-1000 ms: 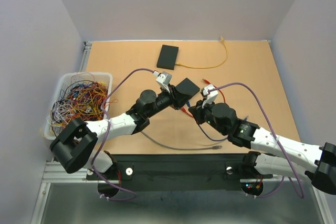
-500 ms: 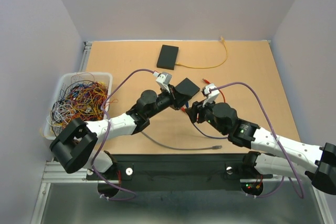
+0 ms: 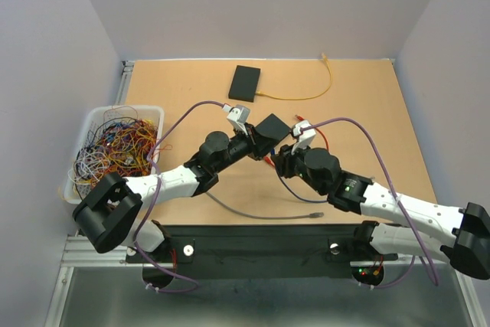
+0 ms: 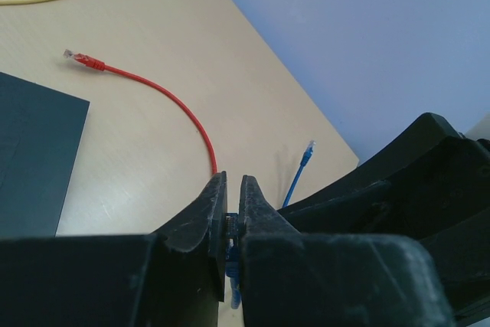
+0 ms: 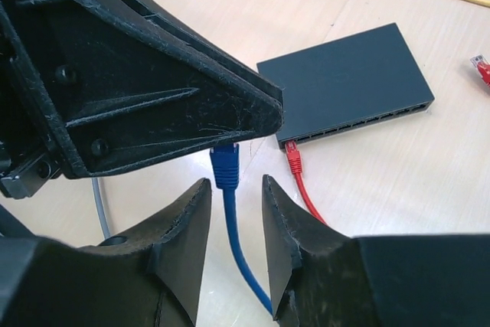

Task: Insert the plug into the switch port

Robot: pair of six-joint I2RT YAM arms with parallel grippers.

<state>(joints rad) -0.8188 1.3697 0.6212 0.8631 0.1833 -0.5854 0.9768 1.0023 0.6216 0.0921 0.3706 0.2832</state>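
My left gripper [image 4: 233, 189] is shut on the blue plug [image 4: 232, 229], pinched between its tips. In the right wrist view the blue plug [image 5: 225, 166] sticks out under the left finger, with its cable hanging down. My right gripper [image 5: 233, 189] is open, its jaws standing on either side of the blue cable without touching it. The black switch [image 5: 344, 86] lies just beyond, port row facing me, with a red plug [image 5: 293, 160] in its left end. In the top view both grippers, left [image 3: 261, 148] and right [image 3: 279, 160], meet beside the switch [image 3: 273, 129].
A second black switch [image 3: 245, 83] with a yellow cable [image 3: 306, 96] lies at the back. A bin of tangled wires [image 3: 116, 148] stands at the left. A grey cable [image 3: 264, 215] lies near the front edge. The red cable [image 4: 176, 105] loops over the table.
My right gripper has moved a little, closer to the left gripper and the blue plug. The left arm has held still.
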